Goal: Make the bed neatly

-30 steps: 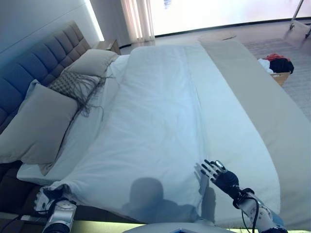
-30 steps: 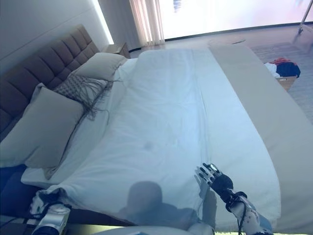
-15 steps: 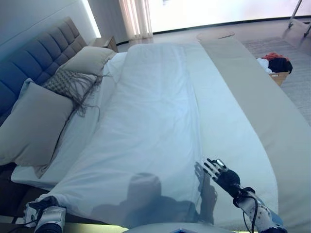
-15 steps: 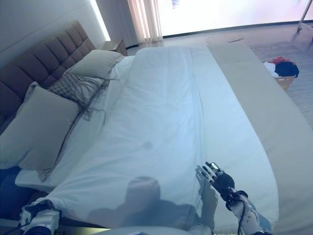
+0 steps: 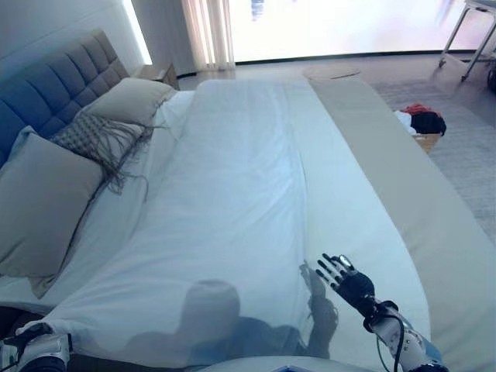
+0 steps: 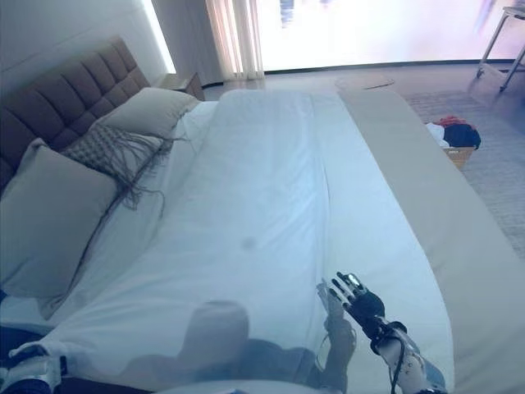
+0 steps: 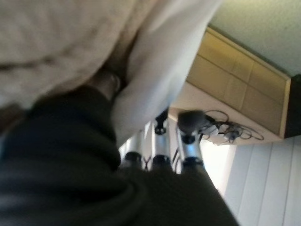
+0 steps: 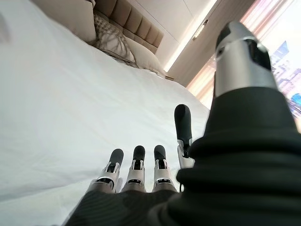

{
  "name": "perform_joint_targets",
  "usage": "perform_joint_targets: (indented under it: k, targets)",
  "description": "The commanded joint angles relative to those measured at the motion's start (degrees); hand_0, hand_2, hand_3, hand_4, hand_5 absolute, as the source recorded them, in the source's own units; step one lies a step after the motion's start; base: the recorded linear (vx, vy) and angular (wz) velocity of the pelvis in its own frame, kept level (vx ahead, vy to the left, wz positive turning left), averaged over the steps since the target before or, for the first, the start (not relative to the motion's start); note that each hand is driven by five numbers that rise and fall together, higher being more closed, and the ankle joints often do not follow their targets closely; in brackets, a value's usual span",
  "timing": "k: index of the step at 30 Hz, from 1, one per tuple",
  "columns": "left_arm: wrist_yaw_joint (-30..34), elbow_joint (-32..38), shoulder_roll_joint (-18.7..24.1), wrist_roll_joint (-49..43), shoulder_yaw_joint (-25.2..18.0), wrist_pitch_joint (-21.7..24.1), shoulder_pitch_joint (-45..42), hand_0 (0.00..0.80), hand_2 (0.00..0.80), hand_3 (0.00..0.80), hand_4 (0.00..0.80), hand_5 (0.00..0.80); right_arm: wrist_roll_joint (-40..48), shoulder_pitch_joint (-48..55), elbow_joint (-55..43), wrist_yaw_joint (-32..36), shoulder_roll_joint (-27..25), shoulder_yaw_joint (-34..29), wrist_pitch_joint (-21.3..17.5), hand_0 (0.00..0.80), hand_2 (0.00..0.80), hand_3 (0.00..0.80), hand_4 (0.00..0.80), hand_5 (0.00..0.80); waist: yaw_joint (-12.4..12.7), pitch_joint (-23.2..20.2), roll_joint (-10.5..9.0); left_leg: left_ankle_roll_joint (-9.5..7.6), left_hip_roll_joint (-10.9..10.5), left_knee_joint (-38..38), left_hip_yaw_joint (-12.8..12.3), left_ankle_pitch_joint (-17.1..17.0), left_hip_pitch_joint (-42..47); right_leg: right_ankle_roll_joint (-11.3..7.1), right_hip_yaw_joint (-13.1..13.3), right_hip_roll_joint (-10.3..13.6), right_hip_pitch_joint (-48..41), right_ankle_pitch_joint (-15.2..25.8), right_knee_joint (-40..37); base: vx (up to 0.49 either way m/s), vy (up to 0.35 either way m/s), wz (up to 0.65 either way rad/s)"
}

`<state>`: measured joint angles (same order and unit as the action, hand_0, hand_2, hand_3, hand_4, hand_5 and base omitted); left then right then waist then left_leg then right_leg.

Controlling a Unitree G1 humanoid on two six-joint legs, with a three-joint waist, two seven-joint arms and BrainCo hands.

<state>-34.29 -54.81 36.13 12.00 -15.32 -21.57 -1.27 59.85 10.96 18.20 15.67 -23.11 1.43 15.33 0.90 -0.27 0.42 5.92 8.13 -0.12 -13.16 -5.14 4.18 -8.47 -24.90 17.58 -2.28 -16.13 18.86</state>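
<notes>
A white duvet covers the bed, with a long crease down its middle. My left hand is at the bed's near left corner, and its fingers are curled on the duvet's corner. My right hand is open with fingers spread, low over the duvet near the front edge; it also shows in the right wrist view. Two grey pillows and a fringed cushion lie by the padded headboard.
A beige blanket runs along the bed's right side. A basket of clothes stands on the rug to the right. A nightstand is by the headboard's far end, and a rack's legs are at the far right.
My left hand has moved left with the duvet corner, drawing the duvet's near left edge flatter. The view has shifted. My right hand stays open as it moves.
</notes>
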Motion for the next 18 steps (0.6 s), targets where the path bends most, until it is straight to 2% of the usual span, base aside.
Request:
perform_joint_targets:
  k: [1,8,18]
  targets:
    - [-6.74,-0.57,15.59,-7.19,-8.82,4.57,-5.41,0.0,0.0,0.0,0.0,0.0,1.91,-1.27,-1.82,0.94,0.69,-4.36,-0.96,0.0,0.0,0.0,0.0,0.0,4.79,1.24,0.72,0.21,-0.08,-1.2,1.87,6.38,4.29,-6.34,0.32,6.01,-1.36,23.14,-16.23,0.014,0.0,0.11]
    - [-4.0,1.51,12.96,-6.77,-7.89,10.85,-4.54,0.0,0.0,0.0,0.0,0.0,1.58,-1.26,-0.84,1.21,1.44,-4.2,-1.54,0.0,0.0,0.0,0.0,0.0,4.85,1.22,0.15,0.23,0.46,-0.95,1.22,6.66,4.33,-6.24,0.42,5.64,-1.54,22.83,-16.38,0.014,-0.008,0.09]
    - [-4.08,6.89,3.99,-7.41,-4.28,18.79,-2.08,0.0,0.0,0.0,0.0,0.0,0.75,-2.18,-0.25,0.43,4.42,-4.34,-2.13,0.0,0.0,0.0,0.0,0.0,5.54,0.99,-1.47,0.07,0.85,-0.84,0.94,6.89,4.78,-6.16,0.34,5.26,-2.77,22.77,-16.79,0.011,-0.029,0.12]
